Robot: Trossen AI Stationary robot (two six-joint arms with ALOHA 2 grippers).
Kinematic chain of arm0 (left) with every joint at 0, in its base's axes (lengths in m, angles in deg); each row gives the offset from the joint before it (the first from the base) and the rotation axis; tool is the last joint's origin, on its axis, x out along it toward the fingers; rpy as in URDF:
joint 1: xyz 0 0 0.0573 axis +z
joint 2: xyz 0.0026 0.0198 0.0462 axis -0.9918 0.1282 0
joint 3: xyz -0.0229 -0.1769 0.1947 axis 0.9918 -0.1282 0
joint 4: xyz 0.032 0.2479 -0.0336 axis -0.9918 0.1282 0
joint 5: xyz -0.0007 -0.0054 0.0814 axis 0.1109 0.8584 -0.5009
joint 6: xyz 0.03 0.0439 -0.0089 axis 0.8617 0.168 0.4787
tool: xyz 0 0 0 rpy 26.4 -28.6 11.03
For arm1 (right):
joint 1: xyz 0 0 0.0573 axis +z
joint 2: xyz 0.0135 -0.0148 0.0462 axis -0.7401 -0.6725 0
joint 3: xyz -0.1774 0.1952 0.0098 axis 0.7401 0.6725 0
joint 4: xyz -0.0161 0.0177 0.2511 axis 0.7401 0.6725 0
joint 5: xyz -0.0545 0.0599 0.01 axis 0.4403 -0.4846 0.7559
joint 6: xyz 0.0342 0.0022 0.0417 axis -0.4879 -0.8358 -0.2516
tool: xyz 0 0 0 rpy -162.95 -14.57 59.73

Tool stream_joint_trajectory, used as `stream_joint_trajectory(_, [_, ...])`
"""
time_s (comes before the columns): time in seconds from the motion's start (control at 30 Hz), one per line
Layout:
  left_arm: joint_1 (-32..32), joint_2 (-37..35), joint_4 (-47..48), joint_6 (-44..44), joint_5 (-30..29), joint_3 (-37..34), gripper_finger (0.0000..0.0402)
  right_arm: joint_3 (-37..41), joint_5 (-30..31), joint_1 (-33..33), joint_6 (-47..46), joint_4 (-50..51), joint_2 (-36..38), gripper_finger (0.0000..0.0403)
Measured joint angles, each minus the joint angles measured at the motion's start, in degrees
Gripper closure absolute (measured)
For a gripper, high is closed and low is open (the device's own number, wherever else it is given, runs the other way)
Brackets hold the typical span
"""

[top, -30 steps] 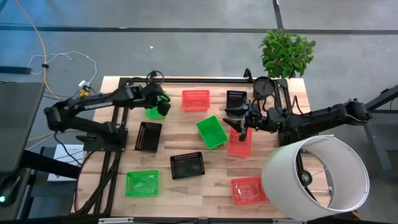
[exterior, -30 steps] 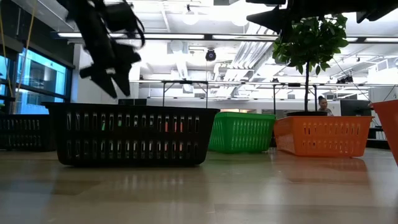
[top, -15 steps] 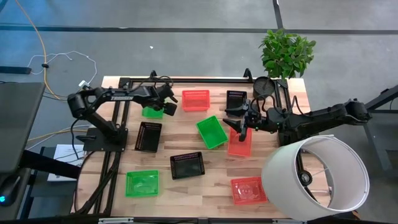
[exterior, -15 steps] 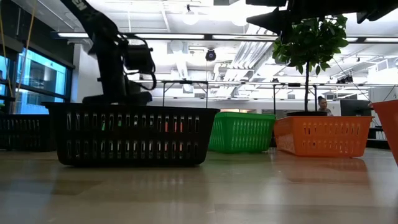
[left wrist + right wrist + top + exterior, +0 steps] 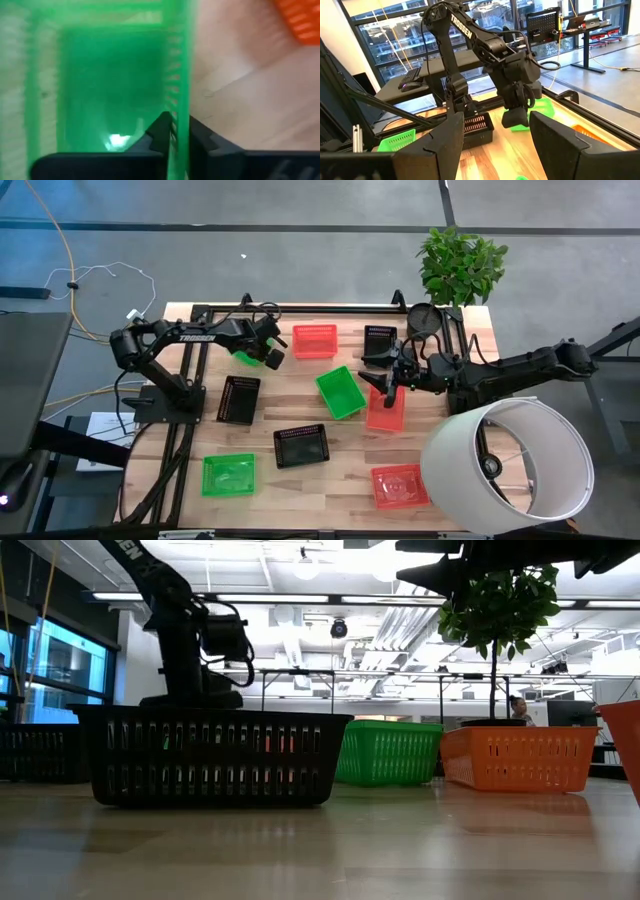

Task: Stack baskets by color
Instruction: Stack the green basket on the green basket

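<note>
— What moved?
— Left tool (image 5: 268, 352) had dropped onto the green basket (image 5: 245, 358) near the bench's far-left corner, pinching its wall (image 5: 176, 75). Right tool (image 5: 388, 383) hung spread.
— Handling?
— Probably light, springy plastic; the rim suited.

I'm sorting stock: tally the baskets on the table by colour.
Green baskets: 3
Red baskets: 3
Black baskets: 3
Total: 9
</note>
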Motion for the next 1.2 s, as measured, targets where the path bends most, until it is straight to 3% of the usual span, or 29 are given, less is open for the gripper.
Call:
stream_joint_trajectory(0.2, [-0.3, -5.7, 0.4, 4.5, 0.0, 0.0, 0.0393, 0.0, -0.1, 0.0, -1.4, -0.1, 0.0, 0.019])
stream_joint_trajectory(0.6, [-5.2, -27.9, 5.9, 8.5, -1.2, 0.0, 0.0401, 0.0, 0.0, 0.0, -1.1, -2.1, 0.0, 0.019])
stream_joint_trajectory(0.8, [-16.5, -38.2, -0.1, 6.2, -1.2, 0.0, 0.0401, 0.0, 0.0, 0.0, 0.4, -5.4, 0.0, 0.019])
stream_joint_trajectory(0.97, [-29.7, -43.5, -13.0, 7.5, -8.8, 0.0, 0.0401, 0.0, 0.0, 0.0, 0.4, -5.7, 0.0, 0.019])
stream_joint_trajectory(1.2, [-43.3, -43.7, -27.1, 9.2, -21.8, -3.0, 0.0401, 0.0, 0.0, 0.0, -0.3, -5.8, 0.0, 0.019])
